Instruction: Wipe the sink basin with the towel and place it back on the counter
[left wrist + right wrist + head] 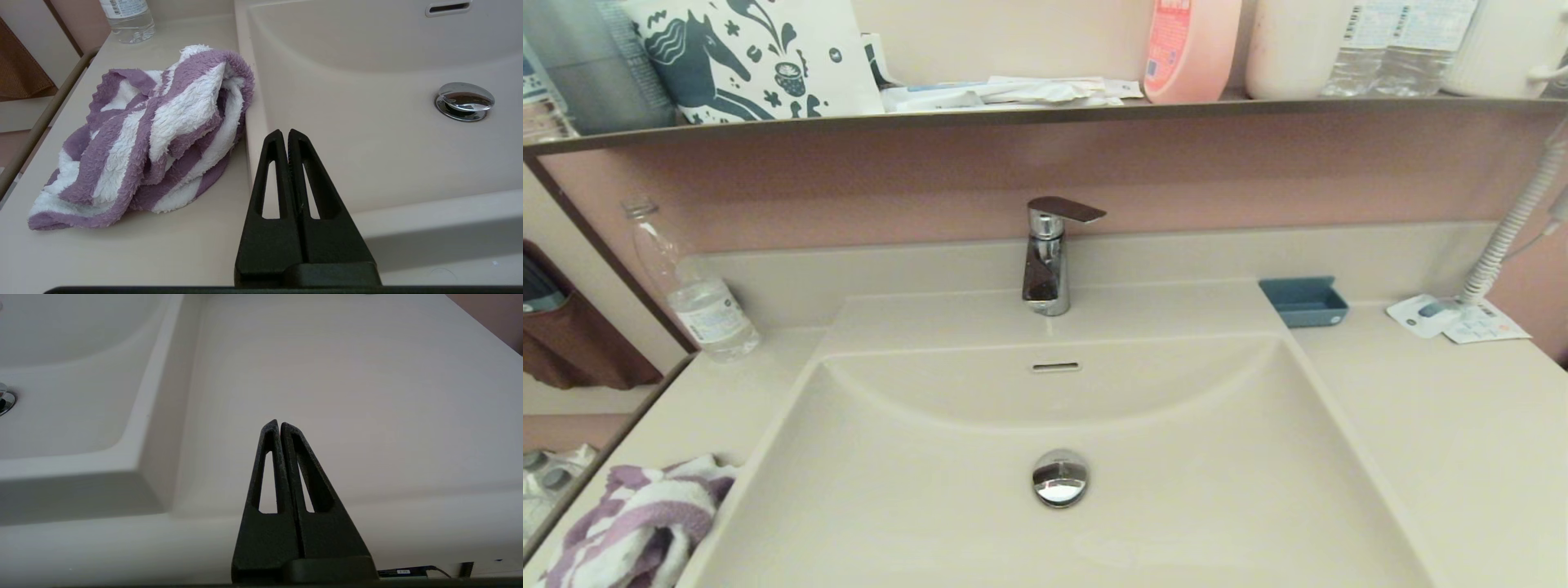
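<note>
2 closed claws (288, 131) (279, 422), 1 towel (155, 130)

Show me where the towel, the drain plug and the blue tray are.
towel (163, 130): left wrist view, on a white stripe.
drain plug (1060, 477): head view, on its chrome cap.
blue tray (1304, 303): head view, on its front wall.

Towel (637, 523), bottle (698, 302), tray (1304, 300) on counter (1445, 441).
</note>
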